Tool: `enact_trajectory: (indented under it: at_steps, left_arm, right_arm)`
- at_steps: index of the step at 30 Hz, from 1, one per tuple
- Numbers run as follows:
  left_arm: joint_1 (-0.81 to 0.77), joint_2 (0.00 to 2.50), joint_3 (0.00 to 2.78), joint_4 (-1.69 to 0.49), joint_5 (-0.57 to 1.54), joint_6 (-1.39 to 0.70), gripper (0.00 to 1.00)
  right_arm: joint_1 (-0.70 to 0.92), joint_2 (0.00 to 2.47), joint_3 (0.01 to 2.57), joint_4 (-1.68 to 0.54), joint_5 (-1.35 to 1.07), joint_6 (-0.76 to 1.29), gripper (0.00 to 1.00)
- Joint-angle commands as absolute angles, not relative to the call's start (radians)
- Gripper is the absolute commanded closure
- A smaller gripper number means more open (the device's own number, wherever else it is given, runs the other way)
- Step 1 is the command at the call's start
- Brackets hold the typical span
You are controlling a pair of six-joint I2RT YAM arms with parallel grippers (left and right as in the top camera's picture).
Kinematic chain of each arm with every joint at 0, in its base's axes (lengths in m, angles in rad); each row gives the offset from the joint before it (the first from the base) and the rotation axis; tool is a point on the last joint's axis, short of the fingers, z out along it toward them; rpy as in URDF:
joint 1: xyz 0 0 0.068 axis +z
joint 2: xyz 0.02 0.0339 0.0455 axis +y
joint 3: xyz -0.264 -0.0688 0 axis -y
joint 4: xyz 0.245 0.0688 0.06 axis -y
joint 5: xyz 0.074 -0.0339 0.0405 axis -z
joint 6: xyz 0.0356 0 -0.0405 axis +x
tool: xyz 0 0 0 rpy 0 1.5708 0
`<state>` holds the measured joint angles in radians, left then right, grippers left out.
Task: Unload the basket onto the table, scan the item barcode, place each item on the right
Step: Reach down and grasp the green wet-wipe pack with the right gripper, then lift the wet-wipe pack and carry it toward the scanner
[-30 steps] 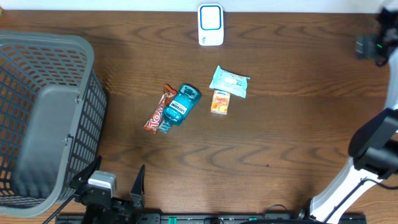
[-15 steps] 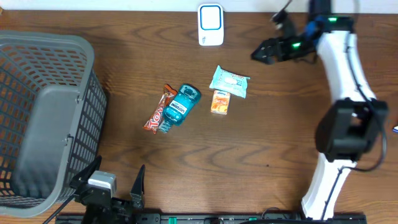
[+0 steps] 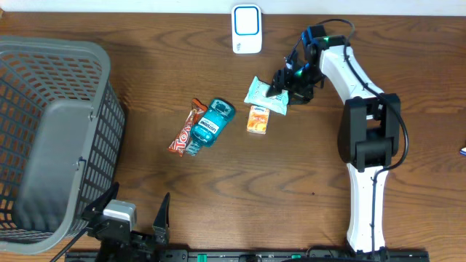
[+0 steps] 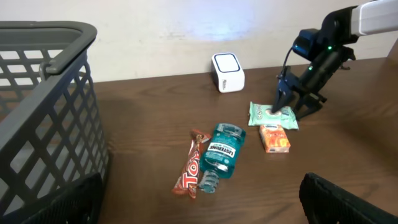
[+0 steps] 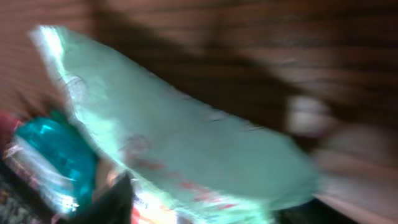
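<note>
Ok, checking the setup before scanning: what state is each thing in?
Green packet: flat on table.
Right gripper: at the packet's edge, grip unclear.
Orange box: lying flat, untouched.
Blue bottle: on its side.
Candy bar: lying beside the bottle.
Scanner: standing upright.
Basket: upright.
Left gripper: open, holding nothing.

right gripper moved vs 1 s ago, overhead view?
Yes. The right gripper swung left from the right edge of view and is now at the mint-green packet, below and right of the white scanner.

Dark wooden desk (image 3: 240, 182). Carries grey basket (image 3: 51, 51) at left, white scanner (image 3: 247, 29) at back, mint packet (image 3: 263, 93) beside orange box (image 3: 257, 119), blue bottle (image 3: 210, 125) touching candy bar (image 3: 179, 138).
</note>
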<state>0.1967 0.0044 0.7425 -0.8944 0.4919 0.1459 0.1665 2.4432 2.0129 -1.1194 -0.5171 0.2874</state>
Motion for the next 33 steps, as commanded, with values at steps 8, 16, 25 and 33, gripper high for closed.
enact_trajectory:
  at_steps: [8,16,25,33]
  left_arm:
    - [0.201,0.003,0.743,-0.894,0.498,0.144,0.00]
    - [0.201,0.003,0.743,-0.894,0.498,0.144,0.00]
    - [0.201,0.003,0.743,-0.894,0.498,0.144,0.00]
    - [0.201,0.003,0.743,-0.894,0.498,0.144,0.00]
  right_arm:
    - [0.174,2.542,2.002,-1.142,-0.424,0.346,0.98]
    - [0.068,2.339,2.018,-1.461,-0.847,0.522,0.99]
    - [-0.012,2.296,2.015,-1.702,-0.992,0.770,0.99]
    - [-0.012,2.296,2.015,-1.702,-1.180,0.987,0.99]
